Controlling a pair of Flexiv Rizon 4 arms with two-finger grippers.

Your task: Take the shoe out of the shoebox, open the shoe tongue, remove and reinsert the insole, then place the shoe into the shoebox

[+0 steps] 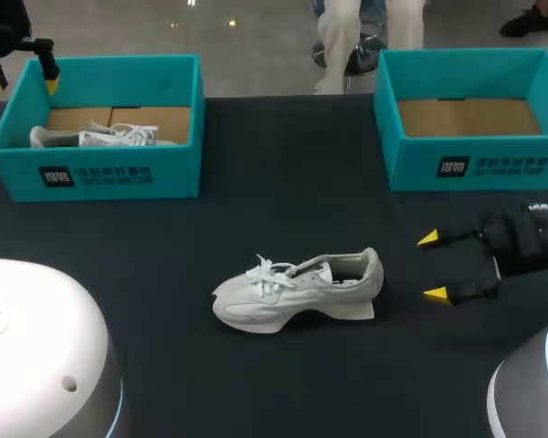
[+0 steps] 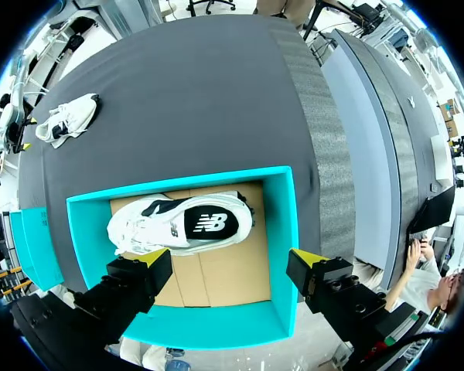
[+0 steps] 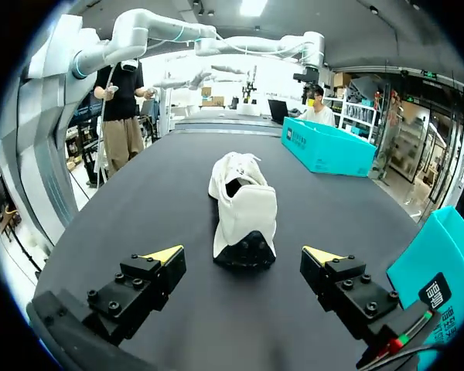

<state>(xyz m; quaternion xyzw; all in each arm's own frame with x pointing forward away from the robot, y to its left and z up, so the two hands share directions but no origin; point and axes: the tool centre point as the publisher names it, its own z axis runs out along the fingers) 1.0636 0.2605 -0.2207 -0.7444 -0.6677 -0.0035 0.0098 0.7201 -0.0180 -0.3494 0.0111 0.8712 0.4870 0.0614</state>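
- White and standing upright on its sole, the shoe (image 1: pixel 297 290) sits out on the black table (image 1: pixel 283 182), opening upward, laces loose over the tongue.
- Its long axis runs across the table from side to side: the toe points to my left, the heel to my right.
- The right gripper (image 1: pixel 432 266) is just off the shoe's heel end, near it but not touching. Its fingers are spread wide and hold nothing.
- In the right wrist view the shoe (image 3: pixel 242 209) lies straight ahead of the gripper, heel first. Its axis is in line with the gap between the fingers, so the approach is along the shoe's length.
- The right arm is much the nearer of the two.
- The left gripper (image 2: pixel 231 256) hangs well away from the shoe, off beyond its toe end. It is above the left shoebox (image 1: pixel 119 173), fingers spread and empty.
- A second shoe (image 2: pixel 182 224) lies on its side inside that box.
- The right shoebox (image 1: pixel 475 164) stands beyond the shoe's heel end, on the far side, with nothing showing in it.
- Judged from this, the shoe is out of its box, and the tongue and insole work is not yet done. The heel looks the natural place to steady it while the tongue is lifted.
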